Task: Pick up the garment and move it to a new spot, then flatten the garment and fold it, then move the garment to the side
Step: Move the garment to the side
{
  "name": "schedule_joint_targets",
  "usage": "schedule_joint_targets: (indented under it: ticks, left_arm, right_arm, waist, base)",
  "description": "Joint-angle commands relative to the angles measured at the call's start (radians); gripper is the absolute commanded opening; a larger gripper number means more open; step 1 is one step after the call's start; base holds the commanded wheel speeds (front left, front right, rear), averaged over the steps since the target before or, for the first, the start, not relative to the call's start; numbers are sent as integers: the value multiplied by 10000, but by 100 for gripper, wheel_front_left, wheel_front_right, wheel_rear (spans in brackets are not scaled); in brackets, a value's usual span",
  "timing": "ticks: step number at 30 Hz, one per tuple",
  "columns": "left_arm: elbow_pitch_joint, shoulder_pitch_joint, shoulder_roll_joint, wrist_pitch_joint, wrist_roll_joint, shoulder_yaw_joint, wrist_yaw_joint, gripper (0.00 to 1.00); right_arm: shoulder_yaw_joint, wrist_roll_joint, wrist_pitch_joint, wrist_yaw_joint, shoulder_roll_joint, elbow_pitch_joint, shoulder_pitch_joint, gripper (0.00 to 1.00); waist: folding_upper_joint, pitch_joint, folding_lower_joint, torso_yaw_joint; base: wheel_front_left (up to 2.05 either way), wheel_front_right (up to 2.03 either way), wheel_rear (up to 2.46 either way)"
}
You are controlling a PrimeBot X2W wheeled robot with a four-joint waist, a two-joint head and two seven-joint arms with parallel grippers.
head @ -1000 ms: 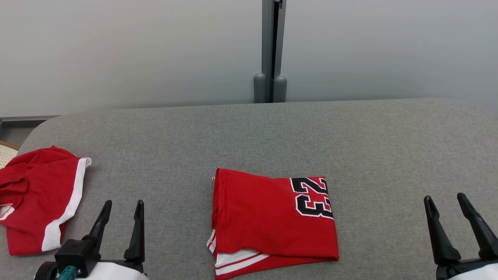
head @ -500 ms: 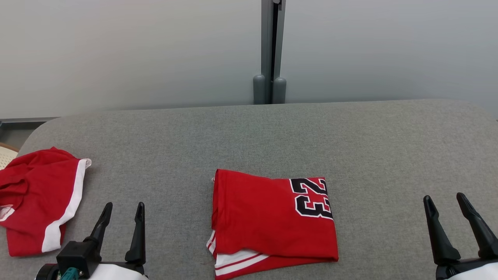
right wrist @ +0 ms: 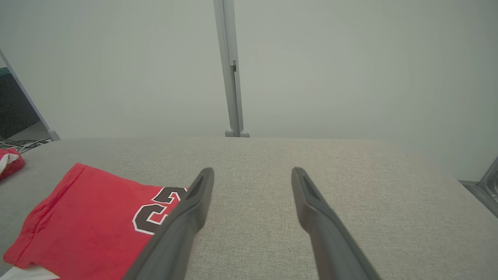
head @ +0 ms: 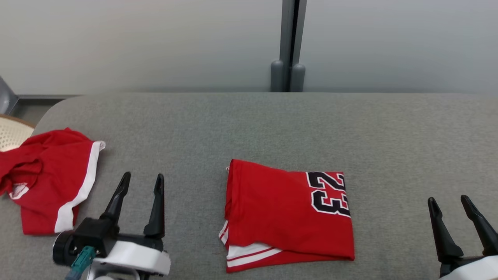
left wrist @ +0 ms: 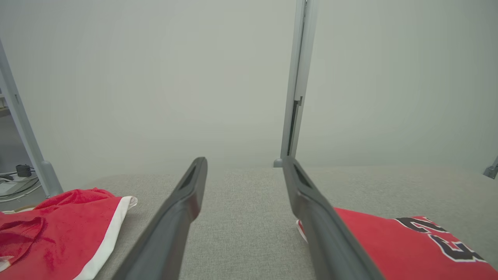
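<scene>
A red garment (head: 284,217) with a black "23" and white trim lies folded flat in the middle of the grey table (head: 249,124); it also shows in the wrist views (left wrist: 389,249) (right wrist: 85,217). My left gripper (head: 142,175) (left wrist: 244,160) hovers open to the left of it, between it and a second, crumpled red garment (head: 46,182) (left wrist: 58,229). My right gripper (head: 448,199) (right wrist: 253,170) stands open over bare table to the right of the folded garment. Nothing is between either pair of fingers.
The crumpled red garment with a white stripe lies at the table's left end, beside a pale wicker basket (head: 11,132) past the edge. A grey post (head: 288,46) stands behind the table against the pale wall.
The head camera has turned, shifting the whole picture right and up. My left gripper has come a little further forward, with more of its wrist showing. Both garments lie as before.
</scene>
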Motion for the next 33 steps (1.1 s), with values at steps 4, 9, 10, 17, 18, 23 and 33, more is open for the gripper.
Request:
schedule_joint_targets:
  ticks: [4, 9, 10, 17, 18, 23, 33]
  left_arm:
    - [-93, -880, -247, -219, 189, -305, -101, 100]
    - [157, -1490, -516, -425, 165, -535, -237, 100]
    - [207, -1548, -560, -464, 176, -560, -252, 100]
    - [395, -1805, -675, -565, 216, -513, -255, 100]
    - [425, -1846, -680, -578, 247, -453, -259, 100]
    - [441, -1902, -664, -581, 332, -359, -279, 100]
    - [295, -1839, -451, -582, 719, -429, -426, 100]
  right_arm:
    - [208, 147, 71, -2, -56, 808, -660, 100]
    - [842, 343, -29, -2, 22, 2062, -1278, 100]
    - [1000, 376, -22, -2, 31, 2322, -1380, 100]
    - [1581, 599, 609, -4, 85, 3665, -1932, 67]
    - [1728, 596, 957, -5, 42, 3842, -1933, 15]
    - [1751, 370, 1057, -16, -170, 3505, -2063, 0]
    - [1643, 35, 693, -13, -590, 2918, -1988, 0]
  waist:
    - [-1, 1224, 0, 1113]
    - [-1, 1834, 0, 1813]
    - [-1, 1911, 0, 1893]
    - [-1, 2232, 0, 2005]
    - [-1, 2265, 0, 1943]
    - [-1, 2313, 0, 1672]
    - [-1, 2317, 0, -23]
  base:
    - [0, 0, 0]
    - [0, 0, 0]
    - [0, 0, 0]
    - [0, 0, 0]
    - [0, 0, 0]
    - [0, 0, 0]
    - [0, 0, 0]
